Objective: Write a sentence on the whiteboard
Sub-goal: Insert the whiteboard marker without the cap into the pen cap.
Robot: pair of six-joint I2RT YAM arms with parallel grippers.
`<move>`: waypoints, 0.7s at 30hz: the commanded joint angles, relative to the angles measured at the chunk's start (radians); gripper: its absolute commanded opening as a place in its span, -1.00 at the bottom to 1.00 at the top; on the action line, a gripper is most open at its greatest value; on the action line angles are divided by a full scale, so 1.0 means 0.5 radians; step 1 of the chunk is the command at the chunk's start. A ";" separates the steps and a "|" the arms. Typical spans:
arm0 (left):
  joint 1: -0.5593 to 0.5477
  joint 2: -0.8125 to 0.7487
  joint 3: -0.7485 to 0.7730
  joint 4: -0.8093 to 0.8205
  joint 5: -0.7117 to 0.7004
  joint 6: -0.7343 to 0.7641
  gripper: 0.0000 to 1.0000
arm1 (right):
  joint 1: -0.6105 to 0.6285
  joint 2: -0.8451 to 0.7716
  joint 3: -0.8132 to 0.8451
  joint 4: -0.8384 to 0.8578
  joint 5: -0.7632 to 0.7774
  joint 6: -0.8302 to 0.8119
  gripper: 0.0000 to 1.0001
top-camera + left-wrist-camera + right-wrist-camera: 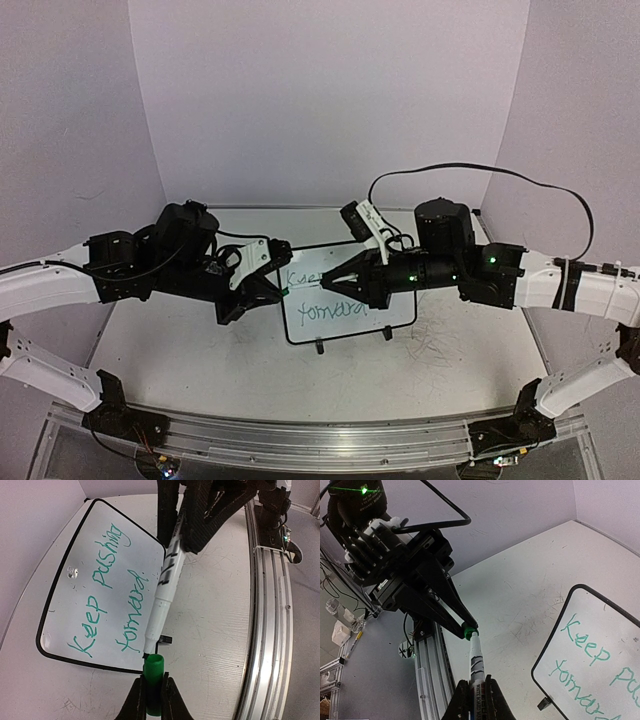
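**Inspector:** Where is the board, and how does it lie?

**Onlooker:** The small rectangular whiteboard [398, 314], with a thin black rim and rounded corners, sits mid-way across the white, scuffed table surface [200, 350], between the two arms. Two small black feet [320, 348] show along its near long edge. Its long axis runs left to right, with the right end angled slightly away from the arm bases.

**Inspector:** And the writing?

**Onlooker:** The sentence [106, 580] is in green handwritten marker. It reads "Keep pushing" on the upper line and "forward" on the line beneath. Both lines follow the whiteboard's long axis and read left to right from the arms' side. Faint grey scribbles [430, 350] mark the surface to the right of the whiteboard.

**Inspector:** State of the left arm?

**Onlooker:** The left arm's fingers [145, 692] are pinched shut on a short green plastic cap [153, 672]. It is held clear of the surface at the whiteboard's left edge. The cap's open mouth points towards the other arm.

**Inspector:** The right arm?

**Onlooker:** The right arm's fingers [486, 694] are clamped on the barrel of a white marker pen with black print [162, 595]. The pen's long axis runs roughly left to right over the whiteboard's left part, and its nib points at the left arm. The nib meets the mouth of the cap. I cannot tell how far in it sits.
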 commanded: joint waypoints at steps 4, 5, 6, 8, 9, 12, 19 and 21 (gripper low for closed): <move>-0.015 0.001 0.079 0.063 -0.016 0.017 -1.00 | 0.003 -0.053 0.004 0.013 -0.071 -0.028 -1.00; -0.015 0.000 0.081 0.062 -0.016 0.019 -1.00 | 0.002 -0.054 0.002 0.013 -0.076 -0.026 -1.00; -0.015 0.000 0.082 0.060 -0.015 0.018 -1.00 | 0.002 -0.055 -0.002 0.014 -0.075 -0.024 -1.00; -0.015 0.002 0.087 0.055 -0.019 0.023 -1.00 | 0.003 -0.064 -0.013 0.013 -0.073 -0.023 -1.00; -0.015 0.000 0.089 0.049 -0.023 0.024 -1.00 | 0.002 -0.070 -0.020 0.014 -0.075 -0.024 -1.00; -0.016 0.000 0.091 0.042 -0.023 0.024 -1.00 | 0.003 -0.071 -0.031 0.017 -0.073 -0.020 -1.00; -0.056 0.036 0.172 -0.011 0.083 0.125 -1.00 | 0.002 0.066 0.044 0.015 -0.166 0.022 -1.00; -0.069 0.067 0.245 -0.069 0.108 0.173 -1.00 | 0.001 0.123 0.080 0.009 -0.231 0.026 -1.00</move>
